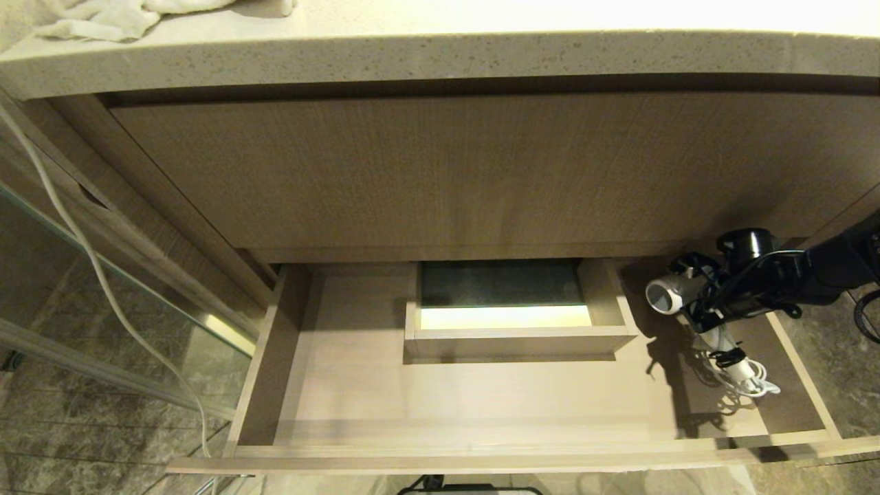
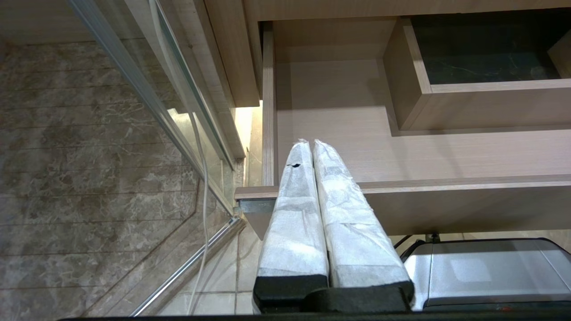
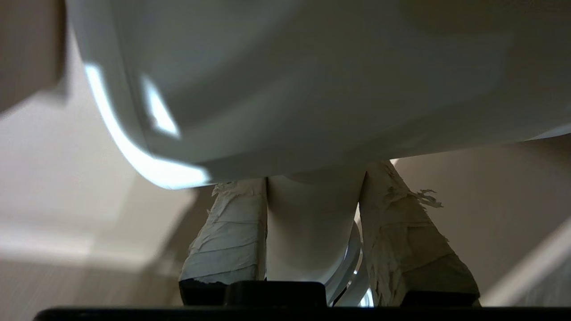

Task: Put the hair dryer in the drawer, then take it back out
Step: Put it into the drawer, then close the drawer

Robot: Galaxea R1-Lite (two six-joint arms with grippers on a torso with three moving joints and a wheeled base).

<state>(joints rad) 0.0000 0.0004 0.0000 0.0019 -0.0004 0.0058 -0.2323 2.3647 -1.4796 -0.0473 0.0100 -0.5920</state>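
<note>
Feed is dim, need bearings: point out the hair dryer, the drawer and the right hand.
hair dryer (image 1: 664, 295), head view, grey barrel end.
drawer (image 1: 440, 459), head view, front rim.
right hand (image 3: 312, 232), right wrist view, between its fingertips, shut on the dryer's handle.

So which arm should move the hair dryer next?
The right. Its gripper is already clamped on the hair dryer at the drawer's right end. The left gripper is shut and empty at the drawer's opposite front corner.
</note>
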